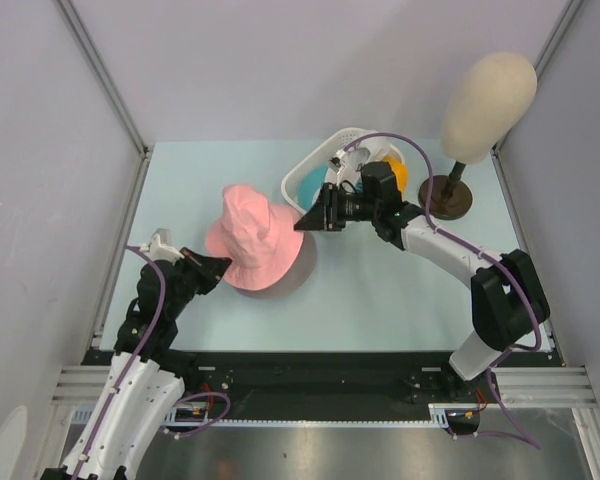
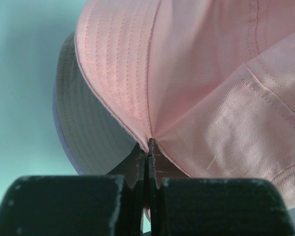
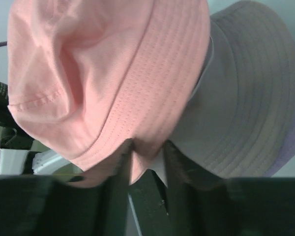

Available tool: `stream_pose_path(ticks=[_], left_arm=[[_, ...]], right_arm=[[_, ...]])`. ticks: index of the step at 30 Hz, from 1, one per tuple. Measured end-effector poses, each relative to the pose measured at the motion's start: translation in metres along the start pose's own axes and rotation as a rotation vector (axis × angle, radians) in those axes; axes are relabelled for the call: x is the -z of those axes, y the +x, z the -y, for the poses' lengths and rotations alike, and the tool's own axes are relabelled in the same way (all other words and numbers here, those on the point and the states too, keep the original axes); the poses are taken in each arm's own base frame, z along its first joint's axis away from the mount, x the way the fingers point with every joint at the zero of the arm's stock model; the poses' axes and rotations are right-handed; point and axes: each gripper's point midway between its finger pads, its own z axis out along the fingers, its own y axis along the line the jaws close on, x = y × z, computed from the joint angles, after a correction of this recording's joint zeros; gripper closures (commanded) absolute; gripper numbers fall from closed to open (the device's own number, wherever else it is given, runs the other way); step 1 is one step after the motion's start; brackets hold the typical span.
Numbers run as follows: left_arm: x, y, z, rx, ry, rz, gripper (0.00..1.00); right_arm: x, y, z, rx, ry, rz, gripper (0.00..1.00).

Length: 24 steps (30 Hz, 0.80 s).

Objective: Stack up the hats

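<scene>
The pink hat [image 1: 250, 240] is held up over the lavender hat [image 2: 83, 128], whose brim shows beneath it in both wrist views. My left gripper [image 2: 148, 147] is shut on the pink brim at the hat's left side. At the hat's right side, my right gripper [image 3: 146, 147] has a fold of the pink brim between its jaws, which still stand apart. In the top view the left gripper [image 1: 220, 268] and right gripper [image 1: 305, 220] flank the hat. A teal hat [image 1: 308, 185] and an orange hat [image 1: 398, 175] lie in the white basket [image 1: 320, 160], partly hidden by the right arm.
A beige mannequin head [image 1: 488, 95] stands on a dark round base [image 1: 448, 197] at the back right. The white basket sits just behind the right gripper. Grey walls close in the table on the left, back and right.
</scene>
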Motion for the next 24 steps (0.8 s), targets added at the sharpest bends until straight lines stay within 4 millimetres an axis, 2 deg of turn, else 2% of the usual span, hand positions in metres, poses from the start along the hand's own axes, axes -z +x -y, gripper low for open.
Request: stream_pose_path(ticks=[2, 5, 8, 11, 12, 13, 15, 17, 24], left_arm=[[0.0, 0.0, -0.001, 0.0, 0.0, -0.001, 1.0], [0.0, 0.002, -0.001, 0.001, 0.001, -0.004, 1.0], [0.0, 0.001, -0.001, 0.001, 0.006, 0.0, 1.0], [0.0, 0.001, 0.0, 0.001, 0.008, 0.002, 0.8], [0.0, 0.001, -0.001, 0.001, 0.007, 0.002, 0.62], [0.0, 0.001, -0.002, 0.001, 0.002, 0.001, 0.5], [0.001, 0.002, -0.006, 0.001, -0.015, 0.005, 0.34], [0.003, -0.001, -0.008, 0.005, -0.031, 0.016, 0.25], [0.003, -0.017, -0.004, 0.013, -0.022, 0.077, 0.26]], right_arm=[[-0.002, 0.003, 0.005, -0.01, 0.014, -0.016, 0.88], [-0.007, 0.009, 0.012, -0.024, 0.038, -0.046, 1.0], [-0.008, 0.015, 0.017, -0.035, 0.055, -0.066, 1.0], [-0.007, 0.017, 0.019, -0.034, 0.065, -0.073, 1.0], [-0.007, 0.018, 0.02, -0.034, 0.069, -0.076, 1.0], [-0.006, 0.018, 0.021, -0.034, 0.075, -0.078, 1.0], [-0.005, 0.02, 0.024, -0.037, 0.091, -0.085, 1.0], [-0.004, 0.022, 0.028, -0.038, 0.107, -0.092, 1.0], [0.0, 0.028, 0.036, -0.031, 0.15, -0.116, 1.0]])
